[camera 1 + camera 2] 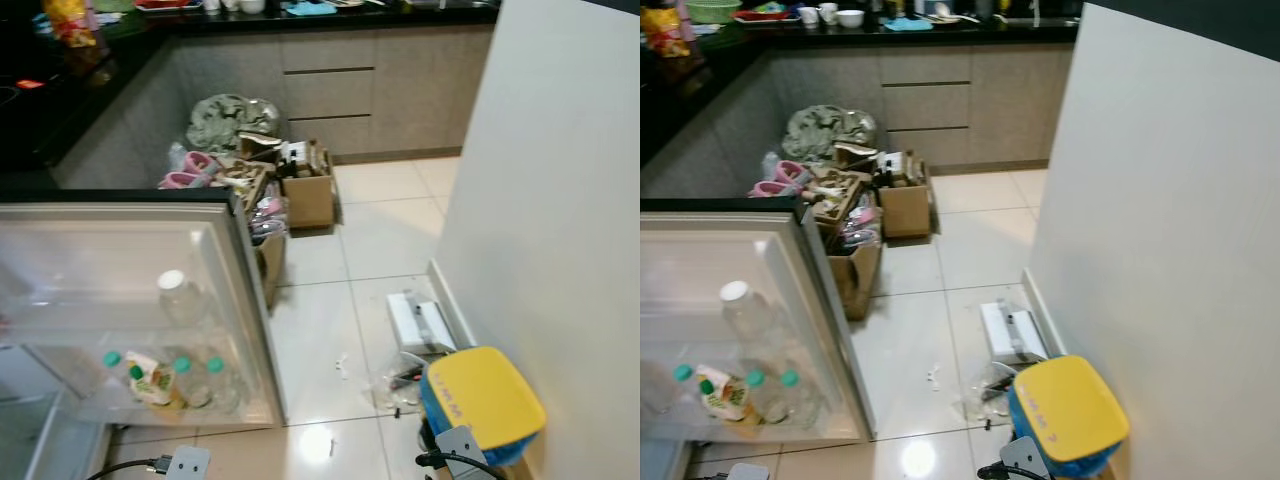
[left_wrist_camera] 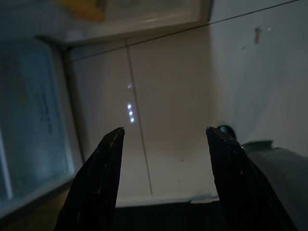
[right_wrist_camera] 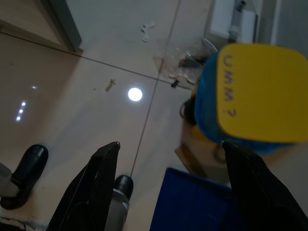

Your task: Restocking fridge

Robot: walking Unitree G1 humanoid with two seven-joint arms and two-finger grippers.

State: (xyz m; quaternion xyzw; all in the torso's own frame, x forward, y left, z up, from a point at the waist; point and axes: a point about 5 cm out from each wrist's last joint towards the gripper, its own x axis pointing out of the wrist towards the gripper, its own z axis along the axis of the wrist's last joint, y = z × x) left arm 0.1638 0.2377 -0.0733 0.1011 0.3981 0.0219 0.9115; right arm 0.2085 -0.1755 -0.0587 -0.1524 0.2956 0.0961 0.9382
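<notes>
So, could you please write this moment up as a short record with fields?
setting: kitchen, tiled floor
fridge door: open, at the robot's left
door shelf: white-capped bottle above green-capped bottles
blue container with yellow lid: on floor by white wall, at the right
cardboard boxes: cluttered by the cabinets
left gripper: open, empty, over floor
right gripper: open, empty, near the blue container

head cameras look down on the open fridge door (image 1: 150,300) and floor; both wrist cameras face floor tiles (image 2: 178,96), the right sharing the yellow-lidded tub (image 3: 260,91).
</notes>
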